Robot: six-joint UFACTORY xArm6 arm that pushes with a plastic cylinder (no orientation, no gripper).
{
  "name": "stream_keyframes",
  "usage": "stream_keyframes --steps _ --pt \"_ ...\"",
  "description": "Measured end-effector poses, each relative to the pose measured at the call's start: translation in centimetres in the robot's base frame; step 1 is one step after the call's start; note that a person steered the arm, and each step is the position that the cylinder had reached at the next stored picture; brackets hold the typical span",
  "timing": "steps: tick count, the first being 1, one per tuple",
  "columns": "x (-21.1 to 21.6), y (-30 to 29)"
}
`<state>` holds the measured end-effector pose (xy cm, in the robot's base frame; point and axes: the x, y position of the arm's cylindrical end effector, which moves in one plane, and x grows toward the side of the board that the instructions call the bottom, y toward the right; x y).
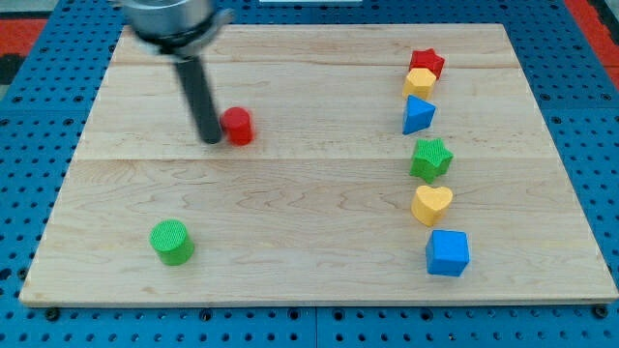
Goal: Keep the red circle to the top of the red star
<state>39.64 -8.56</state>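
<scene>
Green circle [172,242] sitting nearest, at the view's bottom left. 
Farther up, my tip [210,138] touching the red circle [237,127] on its left side (no jaws here, just a bare rod, grasping nothing). 
Red star [427,63] lying far to the view's right and higher, topping the column; circle needing to travel right and upward past it. 
No writing showing anywhere.
</scene>
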Motion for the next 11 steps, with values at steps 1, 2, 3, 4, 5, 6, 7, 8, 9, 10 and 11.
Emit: stream_keyframes --steps 1,2,3,4,5,6,7,8,9,10,11 --pt "-4.8 6.4" --pt "-9.0 10.6" --pt "-5.6 6.7" --pt "-0.5 11.8" --pt "-5.7 11.5" --pt "-9.3 17.6" --pt "-11.1 16.8" --pt "-11.7 13.4" --pt "-14.2 16.5" --pt "-14.3 18.7" --pt "-16.0 20.6"
